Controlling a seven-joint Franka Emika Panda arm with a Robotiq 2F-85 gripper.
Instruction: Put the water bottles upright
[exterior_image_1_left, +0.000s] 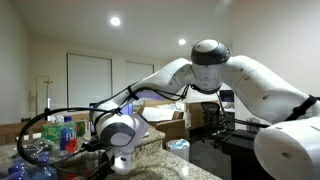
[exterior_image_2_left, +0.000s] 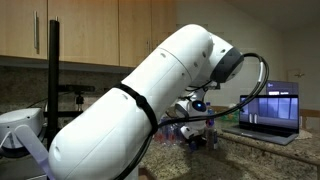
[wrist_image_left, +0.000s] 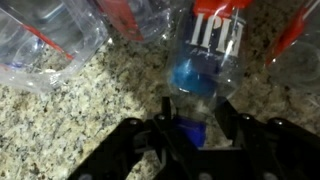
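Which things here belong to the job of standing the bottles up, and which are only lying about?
Belong to the job:
- blue-capped bottle, just ahead of the tool
- other clear bottles beside it

Just lying about:
- laptop, screen on
- granite counter
- wall cupboards

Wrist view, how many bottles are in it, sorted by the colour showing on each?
Blue-label bottle: 1
Red-marked bottles: 3
Total: 4. All are cut off by the picture's edges.
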